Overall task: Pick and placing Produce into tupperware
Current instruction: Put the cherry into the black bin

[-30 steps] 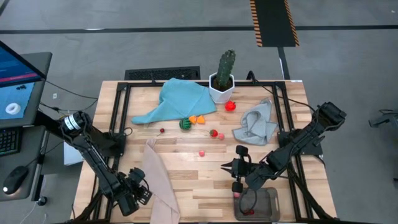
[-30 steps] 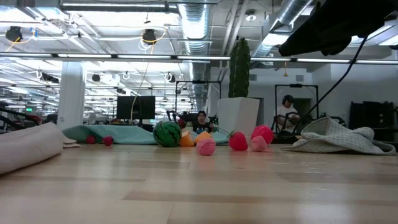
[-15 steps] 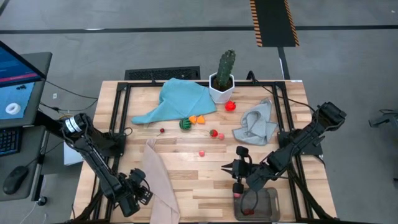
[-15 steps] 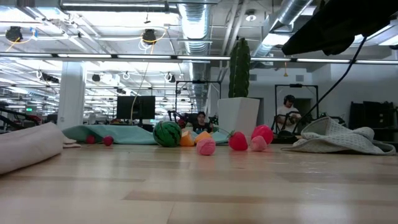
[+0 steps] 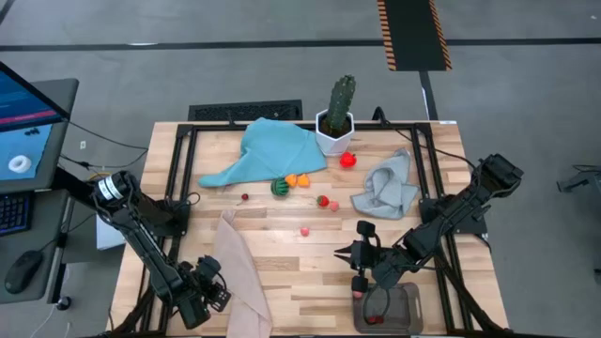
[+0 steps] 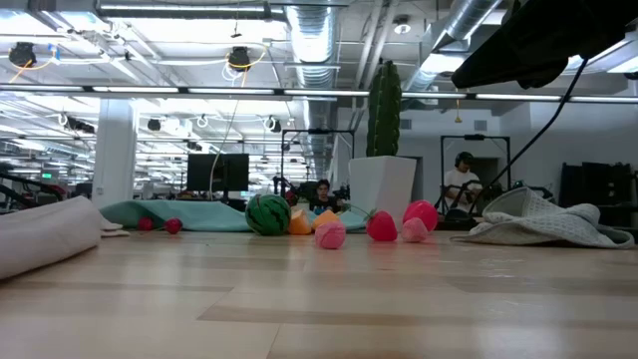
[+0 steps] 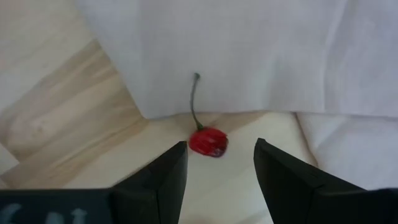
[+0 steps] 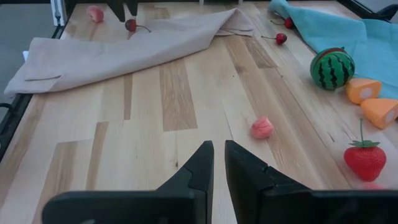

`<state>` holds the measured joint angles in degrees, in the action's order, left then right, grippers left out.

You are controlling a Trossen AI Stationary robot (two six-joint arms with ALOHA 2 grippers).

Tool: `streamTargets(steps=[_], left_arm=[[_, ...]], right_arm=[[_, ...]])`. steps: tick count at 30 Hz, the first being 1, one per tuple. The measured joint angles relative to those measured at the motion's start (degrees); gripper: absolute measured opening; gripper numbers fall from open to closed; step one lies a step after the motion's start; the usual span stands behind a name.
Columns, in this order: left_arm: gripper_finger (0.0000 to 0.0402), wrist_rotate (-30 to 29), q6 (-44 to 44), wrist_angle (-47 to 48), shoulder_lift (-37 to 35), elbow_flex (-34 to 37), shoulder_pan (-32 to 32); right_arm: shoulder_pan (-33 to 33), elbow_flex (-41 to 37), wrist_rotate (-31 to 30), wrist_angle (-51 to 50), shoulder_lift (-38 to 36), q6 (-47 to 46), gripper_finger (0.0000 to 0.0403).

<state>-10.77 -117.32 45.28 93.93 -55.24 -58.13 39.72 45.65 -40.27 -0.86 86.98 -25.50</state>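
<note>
1 cherry (image 7: 208, 142) stem toward beige cloth (image 7: 236, 50) | left gripper (image 7: 217, 163) apart, empty | right gripper (image 8: 218, 163) nearly closed, empty

Grey concrete floor (image 5: 282, 66) surrounds the wooden tabletop (image 5: 282, 268). A yellow-and-black hazard strip (image 5: 411, 33) lies on the floor beyond it. A monitor (image 5: 23, 122) sits on a desk at one side. Exposed ducts (image 6: 309, 40) and strip lights (image 6: 150, 90) run along the open ceiling. Seated persons (image 6: 461, 179) occupy distant workstations.
</note>
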Motion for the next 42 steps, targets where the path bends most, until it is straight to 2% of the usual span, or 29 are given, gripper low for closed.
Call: streamTargets(steps=[8,14,19,22,26,31,42], left_arm=[[0.0174,-2.6,-1.5,1.1,0.0,0.0,-1.3],[0.0174,-7.3,3.2,-2.9,0.0,0.0,-1.6],[0.0174,-3.3,-0.3,-0.8,1.7,0.0,-1.4],[0.0174,2.1,-2.9,0.6,4.5,0.0,-1.3],[0.0174,5.5,-1.8,-0.3,7.0,-0.4,-0.8],[0.0174,3.8,-1.0,-0.6,6.6,-0.3,-0.9],[0.0174,4.4,1.9,0.2,6.6,-0.3,-0.9]], right_arm=[[0.0,0.0,0.0,0.0,0.0,0.0,0.0064],[0.0,0.0,0.0,0.0,0.0,0.0,0.0064],[0.0,0.0,0.0,0.0,0.0,0.0,0.0064],[0.0,0.0,0.0,0.0,0.0,0.0,0.0064],[0.0,0.0,0.0,0.3,0.0,0.0,0.0064],[0.0,0.0,0.0,0.5,0.0,0.0,0.0064],[0.0,0.0,0.0,0.7,0.0,0.0,0.0064]])
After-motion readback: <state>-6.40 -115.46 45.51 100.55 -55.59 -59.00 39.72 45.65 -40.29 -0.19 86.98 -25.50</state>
